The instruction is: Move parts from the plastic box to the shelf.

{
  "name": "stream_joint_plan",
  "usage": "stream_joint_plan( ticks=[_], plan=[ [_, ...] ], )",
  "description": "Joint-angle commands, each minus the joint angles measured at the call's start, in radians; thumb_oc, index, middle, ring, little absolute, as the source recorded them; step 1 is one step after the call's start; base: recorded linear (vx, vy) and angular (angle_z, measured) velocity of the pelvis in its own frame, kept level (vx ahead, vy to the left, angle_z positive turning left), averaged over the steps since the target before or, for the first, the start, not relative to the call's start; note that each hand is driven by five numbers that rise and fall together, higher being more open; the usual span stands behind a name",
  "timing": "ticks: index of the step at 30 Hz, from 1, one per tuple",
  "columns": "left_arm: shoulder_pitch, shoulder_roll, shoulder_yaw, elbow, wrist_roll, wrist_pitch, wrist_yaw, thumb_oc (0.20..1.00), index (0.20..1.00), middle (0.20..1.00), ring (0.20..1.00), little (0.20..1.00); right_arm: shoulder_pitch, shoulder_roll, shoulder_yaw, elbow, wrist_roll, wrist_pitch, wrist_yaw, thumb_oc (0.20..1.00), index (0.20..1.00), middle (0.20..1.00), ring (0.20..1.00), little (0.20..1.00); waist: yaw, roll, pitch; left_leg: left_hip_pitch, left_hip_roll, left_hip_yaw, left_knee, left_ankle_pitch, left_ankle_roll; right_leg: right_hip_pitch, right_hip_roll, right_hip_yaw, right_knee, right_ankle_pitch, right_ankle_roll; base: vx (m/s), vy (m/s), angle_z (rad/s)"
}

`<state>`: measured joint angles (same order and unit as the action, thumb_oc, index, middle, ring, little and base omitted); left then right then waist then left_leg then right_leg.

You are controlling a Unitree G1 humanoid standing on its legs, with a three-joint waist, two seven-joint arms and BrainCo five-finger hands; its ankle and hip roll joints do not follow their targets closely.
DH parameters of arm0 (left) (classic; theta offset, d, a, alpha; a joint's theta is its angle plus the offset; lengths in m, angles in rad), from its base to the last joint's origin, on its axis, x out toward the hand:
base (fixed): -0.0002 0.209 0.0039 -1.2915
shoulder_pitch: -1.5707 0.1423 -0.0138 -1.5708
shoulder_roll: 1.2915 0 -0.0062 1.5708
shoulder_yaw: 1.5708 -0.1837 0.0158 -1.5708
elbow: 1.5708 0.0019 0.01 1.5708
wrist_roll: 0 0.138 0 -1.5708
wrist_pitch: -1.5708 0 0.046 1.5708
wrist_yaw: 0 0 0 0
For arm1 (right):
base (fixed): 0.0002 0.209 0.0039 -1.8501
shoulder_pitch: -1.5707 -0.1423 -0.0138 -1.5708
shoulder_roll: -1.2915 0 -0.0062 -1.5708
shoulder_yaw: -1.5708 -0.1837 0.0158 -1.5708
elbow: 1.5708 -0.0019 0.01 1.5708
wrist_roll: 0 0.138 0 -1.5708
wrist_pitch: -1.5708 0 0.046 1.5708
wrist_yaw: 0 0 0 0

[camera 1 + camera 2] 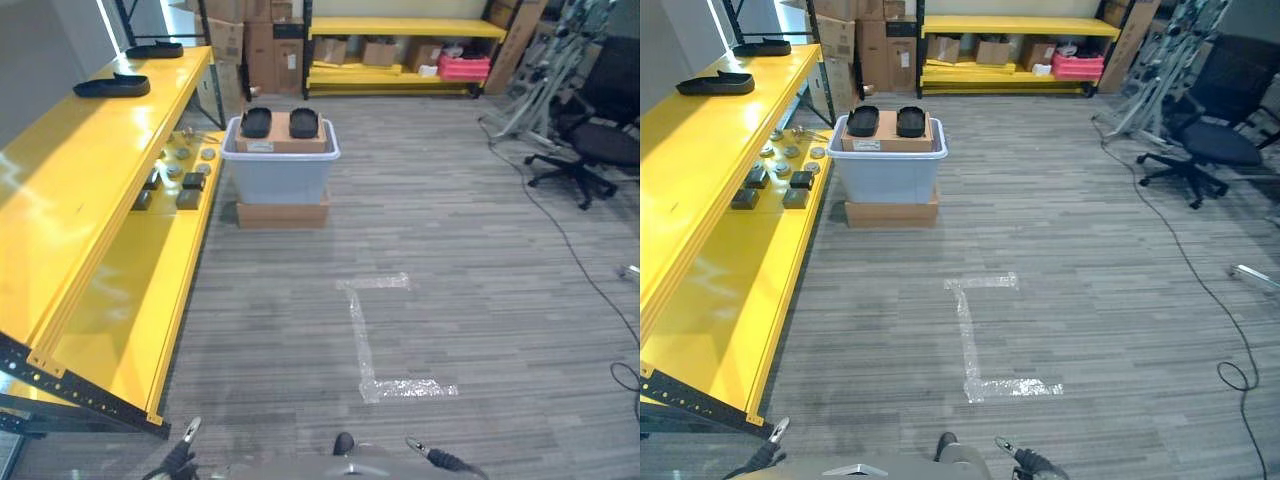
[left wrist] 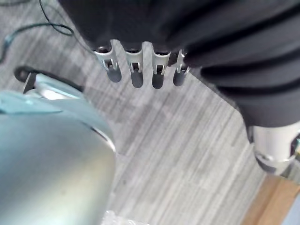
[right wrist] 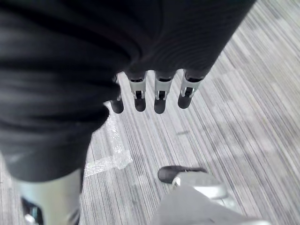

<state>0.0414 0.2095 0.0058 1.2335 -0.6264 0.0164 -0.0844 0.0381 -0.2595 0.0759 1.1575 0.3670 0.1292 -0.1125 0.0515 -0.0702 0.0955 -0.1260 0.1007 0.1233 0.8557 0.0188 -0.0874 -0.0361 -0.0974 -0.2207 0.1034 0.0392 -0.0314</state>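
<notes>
Parts (image 1: 256,122) rest atop the plastic box (image 1: 280,172) far ahead beside the shelf (image 1: 90,190); with left hand (image 2: 136,70) and right hand (image 3: 154,91) relaxed and empty, approach squarely before reaching.

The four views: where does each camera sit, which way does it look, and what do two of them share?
Left eye view: on the head, looking down and ahead at the plastic box beside the yellow shelf.
Right eye view: beside it, the same scene.
Left wrist view: on the left wrist, looking along the empty left hand at the floor.
Right wrist view: on the right wrist, looking along the empty right hand at the floor.
Both eye views share the box, with two black parts on top.
</notes>
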Motion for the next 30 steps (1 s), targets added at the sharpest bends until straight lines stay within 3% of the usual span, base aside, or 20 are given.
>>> stream_joint_plan(
  ticks=[1,2,3,4,5,7,9,12,14,16,18,19,21,23,24,25,27,28,29,30],
  plan=[
    [-0.024,0.026,0.011,-0.025,-0.022,-0.022,0.014,1.000,1.000,1.000,1.000,1.000,0.025,-0.061,0.029,0.028,-0.024,-0.002,-0.023,1.000,1.000,1.000,1.000,1.000,0.001,-0.016,0.069,-0.079,0.020,0.055,-0.103,-0.047,0.056,0.055,0.015,0.001,-0.120,0.037,0.076,0.33,0.038,-0.03],
    [-0.027,0.030,0.020,-0.029,-0.040,-0.019,0.013,1.000,1.000,1.000,1.000,1.000,0.025,-0.064,0.031,0.026,-0.053,-0.003,-0.011,1.000,1.000,1.000,1.000,1.000,0.014,-0.010,0.080,-0.090,-0.019,0.099,-0.283,-0.047,0.064,0.078,0.022,0.003,-0.120,0.028,0.088,0.38,0.088,-0.04],
    [-0.024,0.032,0.025,-0.032,-0.048,-0.017,0.019,1.000,1.000,1.000,1.000,1.000,0.026,-0.066,0.033,0.022,-0.076,-0.004,-0.007,1.000,1.000,1.000,1.000,1.000,0.019,-0.007,0.083,-0.096,-0.037,0.108,-0.357,-0.034,0.062,0.083,0.025,0.007,-0.119,0.029,0.095,0.51,0.147,-0.10],
    [-0.019,0.032,0.032,-0.034,-0.051,-0.017,0.028,1.000,1.000,1.000,1.000,1.000,0.030,-0.067,0.037,0.015,-0.096,-0.005,-0.007,1.000,1.000,1.000,1.000,1.000,0.026,0.006,0.082,-0.108,-0.056,0.110,-0.520,0.019,0.051,0.089,0.039,0.018,-0.116,0.029,0.105,0.64,0.206,-0.16],
    [-0.010,0.036,0.044,-0.040,-0.061,-0.002,0.040,1.000,1.000,1.000,1.000,1.000,0.041,-0.072,0.053,-0.013,-0.108,-0.004,-0.015,1.000,1.000,1.000,1.000,1.000,0.041,0.032,0.080,-0.135,-0.057,0.101,-0.721,0.133,0.028,0.103,0.066,0.039,-0.099,0.014,0.109,0.56,0.187,-0.14],
    [0.000,0.037,0.056,-0.042,-0.067,0.003,0.046,1.000,1.000,1.000,1.000,1.000,0.056,-0.080,0.070,-0.052,-0.107,0.004,-0.019,1.000,1.000,1.000,1.000,1.000,0.055,0.047,0.079,-0.177,-0.039,0.098,-0.807,0.199,0.013,0.117,0.085,0.053,-0.075,-0.008,0.102,0.48,0.146,-0.24],
    [0.011,0.037,0.071,-0.034,-0.067,-0.003,0.045,1.000,1.000,1.000,1.000,1.000,0.068,-0.090,0.085,-0.088,-0.108,-0.002,-0.016,1.000,1.000,1.000,1.000,1.000,0.067,0.055,0.086,-0.214,-0.030,0.094,-0.843,0.226,0.004,0.135,0.093,0.054,-0.042,-0.036,0.094,0.57,0.174,-0.44],
    [0.030,0.036,0.104,-0.011,-0.065,-0.026,0.031,1.000,1.000,1.000,1.000,1.000,0.065,-0.110,0.117,-0.159,-0.096,0.003,-0.007,1.000,1.000,1.000,1.000,1.000,0.071,0.058,0.093,-0.234,-0.012,0.131,-0.803,0.218,-0.003,0.166,0.081,0.019,0.061,-0.142,0.080,0.60,0.196,-0.35],
    [0.053,0.037,0.119,-0.008,-0.043,-0.048,0.035,1.000,1.000,1.000,1.000,1.000,0.021,-0.105,0.139,-0.171,-0.092,0.005,0.002,1.000,1.000,1.000,1.000,1.000,0.098,0.046,0.078,-0.222,-0.034,0.112,-0.740,0.164,0.033,0.200,0.056,0.038,0.157,-0.232,0.089,0.62,0.213,-0.40],
    [0.059,0.038,0.126,-0.007,-0.019,-0.052,0.043,1.000,1.000,1.000,1.000,1.000,-0.006,-0.092,0.145,-0.168,-0.079,0.018,-0.003,1.000,1.000,1.000,1.000,1.000,0.124,0.027,0.059,-0.211,-0.065,0.113,-0.663,0.117,0.063,0.242,0.023,0.034,0.225,-0.239,0.106,0.63,0.221,-0.85],
    [0.054,0.041,0.111,-0.009,0.014,-0.056,0.030,1.000,1.000,1.000,1.000,1.000,-0.024,-0.073,0.150,-0.169,-0.054,0.018,-0.011,1.000,1.000,1.000,1.000,1.000,0.143,0.014,0.034,-0.181,-0.110,0.135,-0.629,0.048,0.126,0.251,-0.031,0.005,0.416,-0.175,0.150,0.55,0.274,-0.60],
    [0.053,0.041,0.108,-0.010,0.016,-0.058,0.029,1.000,1.000,1.000,1.000,1.000,-0.025,-0.069,0.150,-0.169,-0.055,0.017,-0.013,1.000,1.000,1.000,1.000,1.000,0.145,0.012,0.032,-0.176,-0.118,0.137,-0.628,0.039,0.135,0.245,-0.039,0.006,0.444,-0.164,0.159,0.40,0.260,-0.25],
    [0.052,0.038,0.070,-0.025,0.022,-0.062,0.028,1.000,1.000,1.000,1.000,1.000,-0.036,-0.048,0.153,-0.190,-0.062,0.017,-0.032,1.000,1.000,1.000,1.000,1.000,0.144,0.014,0.021,-0.114,-0.182,0.129,-0.656,-0.018,0.200,0.147,-0.077,0.021,0.636,-0.053,0.209,0.47,0.305,0.07],
    [0.042,0.040,0.043,-0.038,0.000,-0.056,0.038,1.000,1.000,1.000,1.000,1.000,-0.040,-0.043,0.158,-0.202,-0.049,0.017,-0.043,1.000,1.000,1.000,1.000,1.000,0.130,0.017,0.027,-0.082,-0.196,0.134,-0.666,-0.045,0.213,0.084,-0.076,0.015,0.619,-0.048,0.210,0.30,0.137,0.01],
    [0.029,0.046,0.020,-0.049,-0.014,-0.048,0.044,1.000,1.000,1.000,1.000,1.000,-0.042,-0.040,0.162,-0.207,-0.037,0.008,-0.049,1.000,1.000,1.000,1.000,1.000,0.116,0.022,0.035,-0.062,-0.194,0.137,-0.672,-0.055,0.211,0.029,-0.066,0.002,0.582,-0.068,0.198,0.31,-0.066,-0.05],
    [-0.001,0.054,0.000,-0.060,-0.016,-0.028,0.051,1.000,1.000,1.000,1.000,1.000,-0.038,-0.040,0.162,-0.220,-0.021,-0.015,-0.057,1.000,1.000,1.000,1.000,1.000,0.093,0.027,0.054,-0.032,-0.190,0.126,-0.676,-0.065,0.193,-0.039,-0.044,-0.019,0.427,-0.077,0.182,0.35,-0.128,-0.01],
    [-0.011,0.058,-0.006,-0.065,-0.014,-0.017,0.056,1.000,1.000,1.000,1.000,1.000,-0.032,-0.045,0.157,-0.219,-0.019,-0.031,-0.053,1.000,1.000,1.000,1.000,1.000,0.082,0.027,0.062,-0.011,-0.191,0.112,-0.672,-0.075,0.183,-0.063,-0.049,-0.029,0.309,-0.045,0.183,0.24,-0.150,0.40],
    [-0.016,0.056,-0.007,-0.067,-0.010,-0.014,0.057,1.000,1.000,1.000,1.000,1.000,-0.029,-0.048,0.152,-0.216,-0.014,-0.041,-0.046,1.000,1.000,1.000,1.000,1.000,0.072,0.026,0.066,0.000,-0.186,0.107,-0.669,-0.064,0.180,-0.104,-0.061,-0.036,0.209,0.027,0.182,0.40,-0.246,0.83],
    [-0.020,0.056,-0.015,-0.064,-0.010,-0.012,0.054,1.000,1.000,1.000,1.000,1.000,-0.019,-0.048,0.135,-0.202,-0.007,-0.062,-0.032,1.000,1.000,1.000,1.000,1.000,0.051,0.009,0.075,0.036,-0.204,0.064,-0.647,-0.127,0.175,-0.172,-0.106,0.014,0.073,0.121,0.225,0.53,-0.355,0.58],
    [-0.020,0.060,-0.023,-0.060,-0.001,-0.015,0.046,1.000,1.000,1.000,1.000,1.000,-0.013,-0.046,0.120,-0.189,-0.010,-0.080,-0.024,1.000,1.000,1.000,1.000,1.000,0.038,0.000,0.086,0.044,-0.211,0.036,-0.610,-0.164,0.180,-0.201,-0.136,0.031,-0.033,0.180,0.235,0.65,-0.357,0.58]
  ],
)
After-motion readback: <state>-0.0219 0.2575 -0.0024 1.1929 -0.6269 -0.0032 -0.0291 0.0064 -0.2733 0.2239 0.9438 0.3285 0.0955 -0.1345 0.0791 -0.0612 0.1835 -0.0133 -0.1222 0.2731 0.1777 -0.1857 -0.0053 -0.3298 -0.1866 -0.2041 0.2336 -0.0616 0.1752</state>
